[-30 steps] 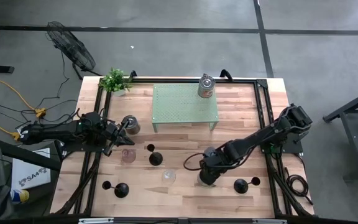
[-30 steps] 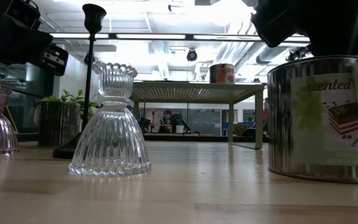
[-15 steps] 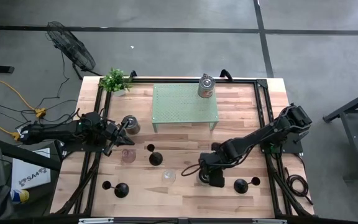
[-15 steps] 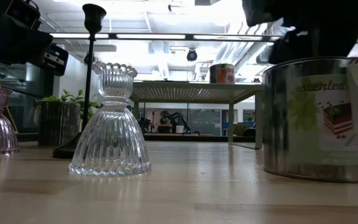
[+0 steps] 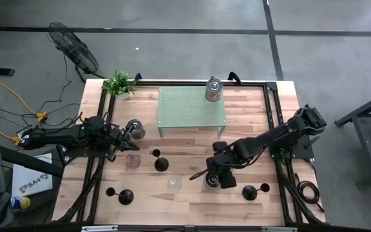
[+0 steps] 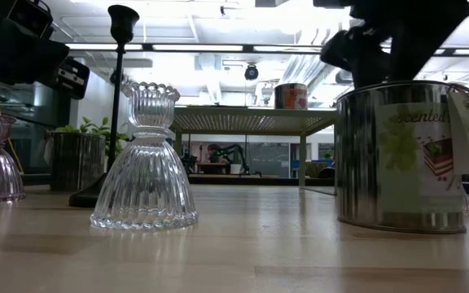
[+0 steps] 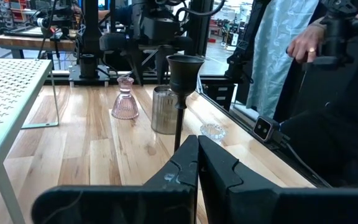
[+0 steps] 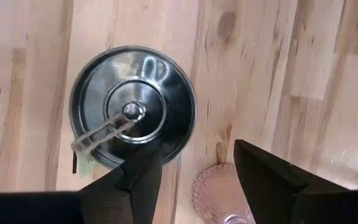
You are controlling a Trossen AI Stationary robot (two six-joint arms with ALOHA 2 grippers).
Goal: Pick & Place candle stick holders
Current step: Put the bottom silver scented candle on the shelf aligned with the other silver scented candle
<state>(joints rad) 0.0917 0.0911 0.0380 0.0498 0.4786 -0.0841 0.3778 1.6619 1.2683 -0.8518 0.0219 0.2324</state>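
Note:
Three black candle stick holders stand on their domed bases: one mid-table point(image 5: 160, 163), also in the low view point(image 6: 119, 89) and the left wrist view point(image 7: 180, 68), one near the front left point(image 5: 126, 196) and one near the front right point(image 5: 250, 191). My right gripper point(image 5: 213, 175) point(image 8: 194, 152) is open, pointing down over a silver tin point(image 5: 209, 181) point(image 8: 133, 115). My left gripper point(image 5: 125, 138) point(image 7: 197, 155) is shut and empty at the table's left, level, pointing toward the mid-table holder. My right gripper hangs open above the tin's lid point(image 8: 166, 134), fingers pointing down. One finger point(image 8: 138, 177) lies over the lid's rim, and I cannot tell whether it touches. The tin stands upright on the table.
A clear glass holder point(image 5: 174, 182) point(image 6: 143, 163) and a pink one point(image 5: 133, 161) stand mid-table. Another pink one point(image 8: 222, 193) is beside the tin. A green perforated stand point(image 5: 192, 106) carries a tin point(image 5: 213, 89). There is also a second tin point(image 5: 134, 129) and a plant point(image 5: 119, 84). A person's hand point(image 7: 306, 40) shows beyond the table.
My right gripper has shifted a little toward the table's far side, staying over the tin. The tin has slid slightly toward the table's left and far side and stays upright.

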